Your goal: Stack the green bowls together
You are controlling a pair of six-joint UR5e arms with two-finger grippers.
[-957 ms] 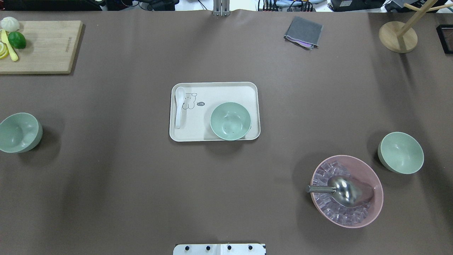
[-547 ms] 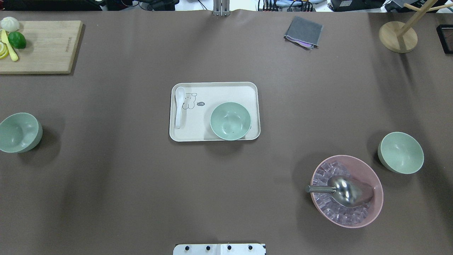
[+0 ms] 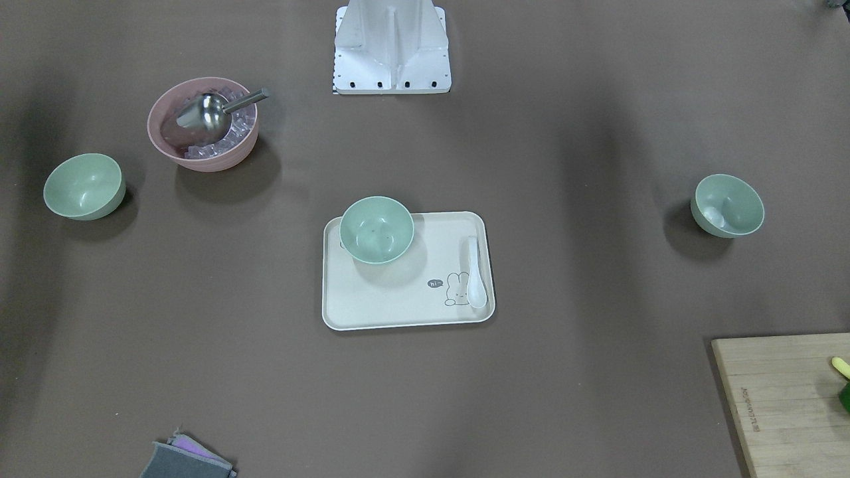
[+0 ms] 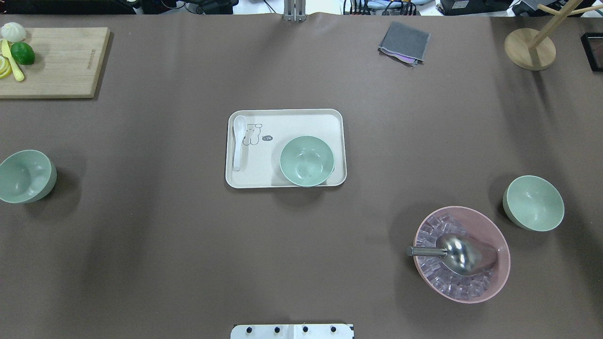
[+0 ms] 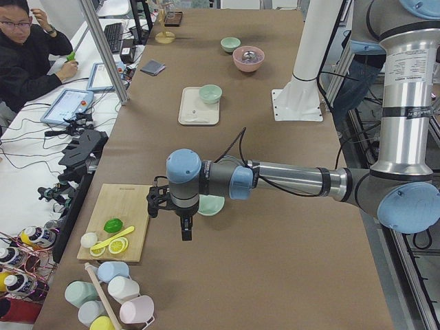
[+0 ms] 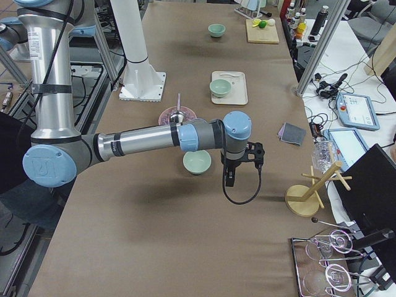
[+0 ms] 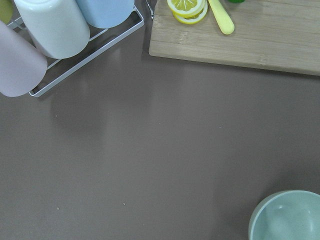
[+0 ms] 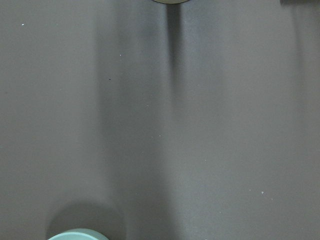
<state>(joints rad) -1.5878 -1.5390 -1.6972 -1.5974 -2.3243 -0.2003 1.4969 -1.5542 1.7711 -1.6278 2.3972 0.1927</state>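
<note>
- My left arm (image 5: 289,181) and right arm (image 6: 136,141) stretch level, jaws pointing down; apart or together, I cannot tell.
- Left green bowl (image 4: 24,176) and right green bowl (image 4: 533,202) sit beside them on the desk (image 4: 165,245), third green bowl (image 4: 306,160) on the tray (image 4: 287,120), pink bowl (image 4: 490,230) near the right one.

Brown paper-covered table (image 4: 141,245) fills the frame. White bench (image 5: 20,185) carrying tablets (image 5: 67,104) runs along the table's operator side; aluminium post (image 5: 103,48) stands between them. Diffuse overhead light, soft shadows on the table.

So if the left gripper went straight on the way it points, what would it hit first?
Probably the bare brown table, not the green bowl beside it. The left gripper points down, and its wrist view shows mostly table, the bowl only in a corner.
</note>
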